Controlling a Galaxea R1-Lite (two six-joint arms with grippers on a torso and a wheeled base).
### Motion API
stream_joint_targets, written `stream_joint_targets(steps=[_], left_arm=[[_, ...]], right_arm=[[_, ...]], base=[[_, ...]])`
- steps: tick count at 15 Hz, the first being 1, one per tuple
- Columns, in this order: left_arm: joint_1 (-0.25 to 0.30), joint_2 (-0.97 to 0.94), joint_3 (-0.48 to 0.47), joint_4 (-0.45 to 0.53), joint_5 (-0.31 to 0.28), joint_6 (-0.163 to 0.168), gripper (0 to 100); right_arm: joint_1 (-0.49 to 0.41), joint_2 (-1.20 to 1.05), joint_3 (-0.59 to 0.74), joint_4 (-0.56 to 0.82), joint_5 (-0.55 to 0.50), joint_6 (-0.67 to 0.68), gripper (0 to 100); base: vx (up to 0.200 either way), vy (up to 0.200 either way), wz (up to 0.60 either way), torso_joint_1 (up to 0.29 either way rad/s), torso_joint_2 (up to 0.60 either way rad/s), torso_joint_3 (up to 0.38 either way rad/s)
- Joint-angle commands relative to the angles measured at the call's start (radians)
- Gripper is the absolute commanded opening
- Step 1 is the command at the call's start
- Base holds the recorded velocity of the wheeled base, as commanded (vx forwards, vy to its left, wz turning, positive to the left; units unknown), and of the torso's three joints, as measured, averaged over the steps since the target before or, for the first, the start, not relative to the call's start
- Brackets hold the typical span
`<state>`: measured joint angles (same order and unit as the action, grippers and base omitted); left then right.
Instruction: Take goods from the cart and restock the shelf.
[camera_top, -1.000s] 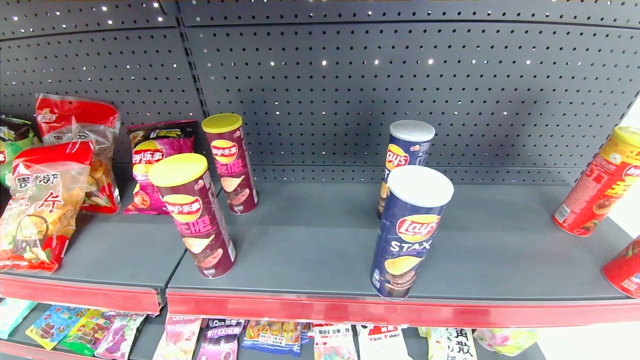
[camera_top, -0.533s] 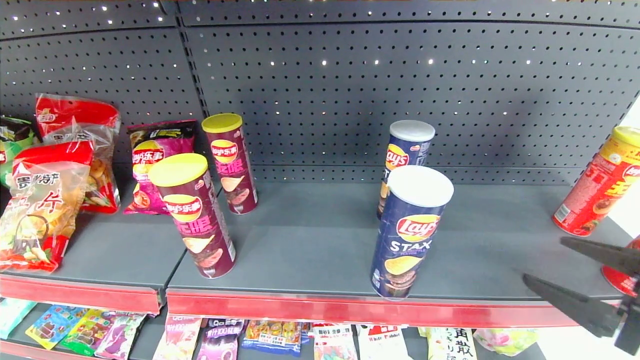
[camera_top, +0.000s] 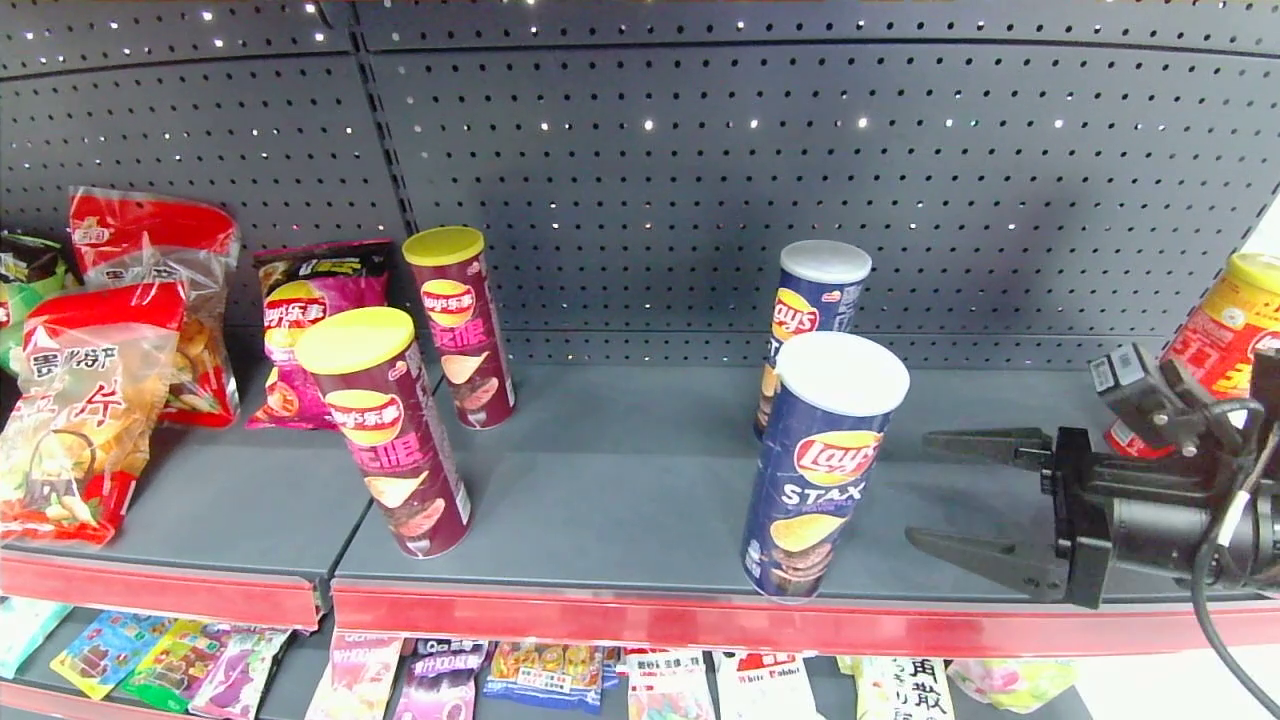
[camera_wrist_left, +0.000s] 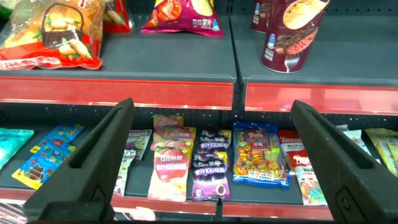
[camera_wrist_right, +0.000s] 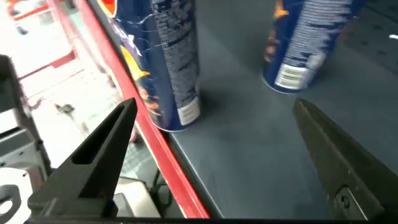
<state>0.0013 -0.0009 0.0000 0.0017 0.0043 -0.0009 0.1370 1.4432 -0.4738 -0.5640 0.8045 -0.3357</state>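
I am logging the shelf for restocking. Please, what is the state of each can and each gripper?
Front blue can: standing, lid on.
Back blue can: standing, lid on.
Front purple can: standing, lid on.
Back purple can: standing, lid on.
Red can: standing, lid on.
Right gripper: open, empty.
Left gripper: open, empty.

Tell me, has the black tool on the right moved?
Yes. The right tool has come in from the right edge, leftward toward the front blue can.
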Motion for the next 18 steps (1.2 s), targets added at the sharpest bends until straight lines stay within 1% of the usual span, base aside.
stream_joint_targets(steps=[1,4,5,7,13,16,18], left_arm=[[0.0,0.001,0.0,0.0,0.0,-0.001,100],[0.0,0.001,0.0,0.0,0.0,-0.001,100],[0.0,0.001,0.0,0.0,0.0,-0.001,100],[0.0,0.001,0.0,0.0,0.0,0.001,100],[0.0,0.001,0.0,0.0,0.0,0.001,100],[0.0,0.001,0.0,0.0,0.0,-0.001,100],[0.0,0.001,0.0,0.0,0.0,-0.001,100]], right_arm=[[0.006,0.054,-0.009,0.001,0.009,-0.019,100],[0.018,0.072,-0.028,0.0,0.012,-0.031,100],[0.039,0.072,-0.042,0.0,0.015,-0.029,100],[0.065,0.077,-0.048,0.0,0.051,-0.031,100],[0.11,0.088,-0.06,0.0,0.061,-0.04,100],[0.121,0.118,-0.091,0.0,0.059,-0.057,100],[0.151,0.125,-0.108,0.0,0.059,-0.057,100]], base=[[0.0,0.0,0.0,0.0,0.0,0.0],[0.0,0.0,0.0,0.0,0.0,0.0],[0.0,0.0,0.0,0.0,0.0,0.0],[0.0,0.0,0.0,0.0,0.0,0.0],[0.0,0.0,0.0,0.0,0.0,0.0],[0.0,0.0,0.0,0.0,0.0,0.0],[0.0,0.0,0.0,0.0,0.0,0.0]])
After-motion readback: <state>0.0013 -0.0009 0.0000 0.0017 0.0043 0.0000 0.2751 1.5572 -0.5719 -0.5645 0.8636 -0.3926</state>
